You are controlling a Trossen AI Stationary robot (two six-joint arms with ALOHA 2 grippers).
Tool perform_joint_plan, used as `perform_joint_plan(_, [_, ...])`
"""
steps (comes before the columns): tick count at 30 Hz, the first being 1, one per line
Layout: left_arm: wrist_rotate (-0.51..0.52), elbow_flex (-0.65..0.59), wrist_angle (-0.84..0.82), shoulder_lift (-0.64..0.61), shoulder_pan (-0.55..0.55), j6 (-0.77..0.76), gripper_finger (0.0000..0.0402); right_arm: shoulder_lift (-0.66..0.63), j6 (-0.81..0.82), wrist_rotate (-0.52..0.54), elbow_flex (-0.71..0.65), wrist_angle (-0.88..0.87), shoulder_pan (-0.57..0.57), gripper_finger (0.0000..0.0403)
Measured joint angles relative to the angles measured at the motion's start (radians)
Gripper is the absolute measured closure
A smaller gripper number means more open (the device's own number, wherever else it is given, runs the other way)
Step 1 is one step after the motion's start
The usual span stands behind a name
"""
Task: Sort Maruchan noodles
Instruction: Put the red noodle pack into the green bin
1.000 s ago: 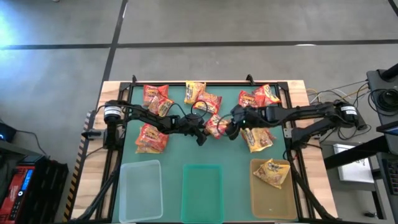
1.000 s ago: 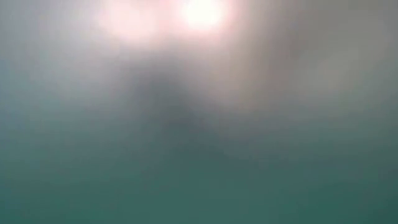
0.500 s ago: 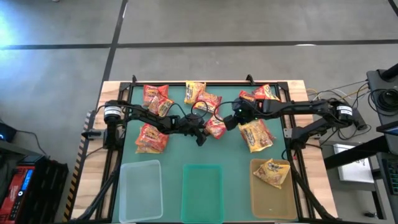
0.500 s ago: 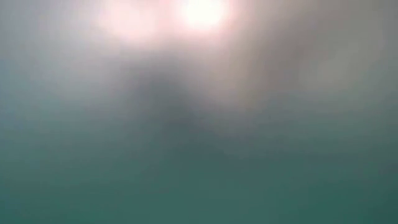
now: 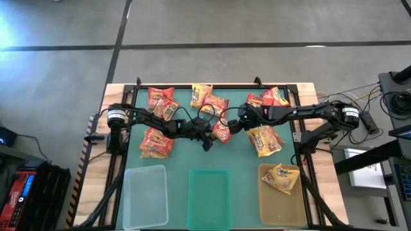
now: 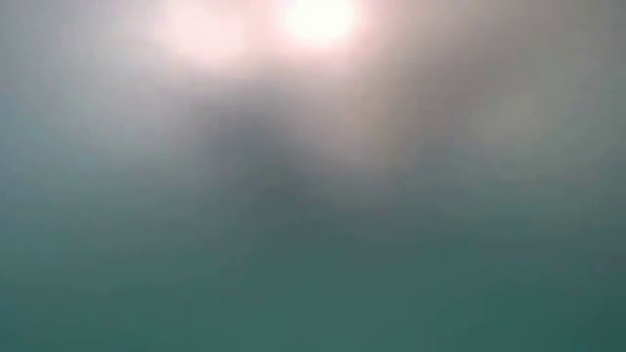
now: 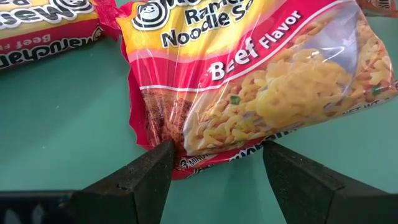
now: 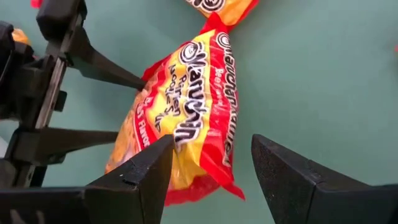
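Descent marks the last second: the right end effector (image 5: 239, 124) has come down toward the beef packet (image 5: 221, 131), widening its fingers as it goes, and now stands released just beside the packet with nothing between its fingers. The left end effector (image 7: 214, 163) has not moved; its spread fingers bracket the packet's lower edge at mid-worktop without closing on it, so it too is released. The packet lies flat. By my reading, the right arm is moving in to grasp this packet while the left arm stays put.
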State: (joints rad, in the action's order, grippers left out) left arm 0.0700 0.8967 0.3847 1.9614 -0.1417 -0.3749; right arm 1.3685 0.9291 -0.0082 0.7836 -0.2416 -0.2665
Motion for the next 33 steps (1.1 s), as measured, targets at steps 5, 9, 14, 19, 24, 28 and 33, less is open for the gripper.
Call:
perform_joint_plan(5, [0.001,0.0,0.003,0.0,0.0,0.0,0.0169,0.025,0.005,0.0,-0.009,0.056,0.002,0.0195])
perform_joint_plan(9, [0.033,0.0,0.002,0.001,0.002,-0.003,0.0169,0.058,0.003,-0.008,-0.011,0.112,0.002,0.0195])
perform_joint_plan(14, [0.052,-0.001,0.0,0.001,0.001,-0.007,0.0169,0.102,-0.002,-0.038,-0.011,0.158,0.002,0.0195])
perform_joint_plan(19, [0.054,-0.001,0.0,0.001,0.001,-0.007,0.0169,0.127,0.0,-0.045,-0.011,0.17,0.001,0.0198])
perform_joint_plan(24, [0.054,-0.001,0.0,0.001,0.001,-0.008,0.0169,0.124,-0.006,-0.047,-0.011,0.174,0.001,0.0217])
perform_joint_plan(28, [0.054,-0.001,0.0,0.001,0.001,-0.009,0.0169,0.124,-0.012,-0.047,-0.01,0.174,0.001,0.0244])
perform_joint_plan(33, [0.054,-0.001,0.0,-0.001,0.001,-0.01,0.0169,0.115,-0.03,-0.049,-0.009,0.179,0.001,0.0273])
